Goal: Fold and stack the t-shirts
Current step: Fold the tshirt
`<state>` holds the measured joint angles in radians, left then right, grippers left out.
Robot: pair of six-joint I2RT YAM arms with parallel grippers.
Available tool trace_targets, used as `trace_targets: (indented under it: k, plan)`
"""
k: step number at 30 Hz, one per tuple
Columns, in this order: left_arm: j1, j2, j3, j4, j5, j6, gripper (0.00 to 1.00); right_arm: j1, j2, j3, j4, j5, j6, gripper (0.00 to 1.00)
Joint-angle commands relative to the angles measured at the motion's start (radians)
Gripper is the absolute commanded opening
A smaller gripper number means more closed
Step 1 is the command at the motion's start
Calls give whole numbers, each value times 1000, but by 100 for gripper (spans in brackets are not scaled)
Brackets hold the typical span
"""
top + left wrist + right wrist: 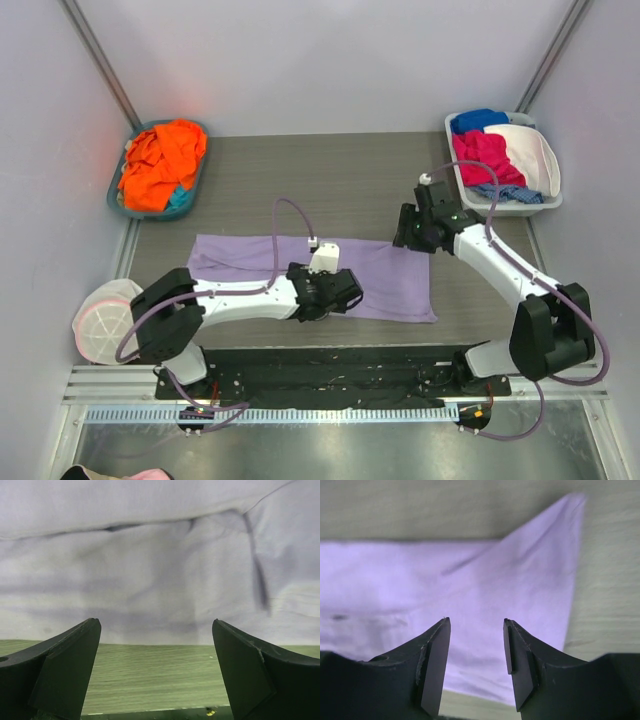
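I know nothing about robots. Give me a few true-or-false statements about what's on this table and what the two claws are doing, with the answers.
1. The lavender t-shirt lies spread on the table. True.
2. The left gripper is clamped on the shirt. False: its fingers stand apart with nothing between them.
3. An orange t-shirt sits in the blue-grey basket at the far left. True.
4. The white basket at the far right holds nothing. False: it holds pink cloth, with blue and white too.
5. The right gripper is shut. False: it is open, near the shirt's far right corner.
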<state>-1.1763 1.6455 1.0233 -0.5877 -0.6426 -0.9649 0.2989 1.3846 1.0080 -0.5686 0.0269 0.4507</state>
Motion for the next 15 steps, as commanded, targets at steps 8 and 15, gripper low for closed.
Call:
trace_targets:
  k: [8,15]
  plan:
    - [12,-216,150,-138,-135,84,100,134,-75,-167,81,-13,149,55]
    - [72,-417,97,-216,-187,80,100,152,85,-197,202,-48,161,54]
